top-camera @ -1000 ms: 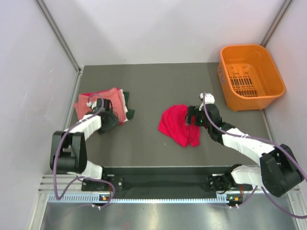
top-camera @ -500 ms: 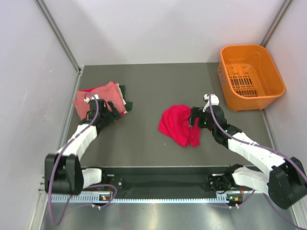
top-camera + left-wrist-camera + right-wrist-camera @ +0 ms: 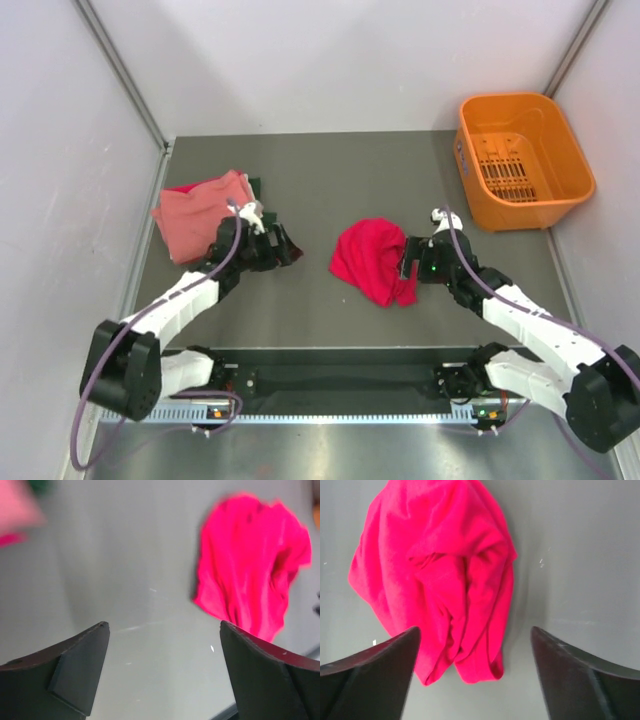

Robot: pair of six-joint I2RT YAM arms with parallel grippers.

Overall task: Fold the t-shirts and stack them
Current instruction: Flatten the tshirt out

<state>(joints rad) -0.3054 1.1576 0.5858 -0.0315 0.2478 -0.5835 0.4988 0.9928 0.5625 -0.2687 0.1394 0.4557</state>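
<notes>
Top view. The crimson t-shirt (image 3: pixel 370 262) lies crumpled in a loose heap near the middle of the table (image 3: pixel 330 165), unfolded. The salmon pink t-shirt (image 3: pixel 198 212) lies flat and squared at the far left, with a sliver of the dark green t-shirt (image 3: pixel 254 184) showing at its right edge, so it looks to be a stack. A sliver of a white shirt is visible there too. The orange basket (image 3: pixel 466 140) sits at the far right corner, with nothing in it. The left gripper (image 3: pixel 283 250) sits between the stack and the crimson heap, clear of both. The right gripper (image 3: pixel 406 262) is at the heap's right edge.

Left wrist. The jaws stand wide apart with nothing between them, only bare table below. The crimson shirt (image 3: pixel 250 565) lies ahead and to the right, out of reach of the fingers (image 3: pixel 80 665). The pink cloth is a blur in the top left corner.

Right wrist. The jaws are wide open here too and grip nothing. The crimson heap (image 3: pixel 445 565) lies beneath and ahead, its lower folds falling between the two fingers (image 3: pixel 375 670).

Handling, as judged. The cloth is light, limp and unbreakable. It will sag and bunch, keeps no shape and drags on the table rather than sliding cleanly. A pinch in the thick middle would lift a wad. It is better to take a single edge, such as a hem or shoulder seam. Each arm would hold one corner, so the shirt can be spread flat before folding. The doubled folds at the near end are the closest grip for the right arm, though which seam they are I cannot tell.
</notes>
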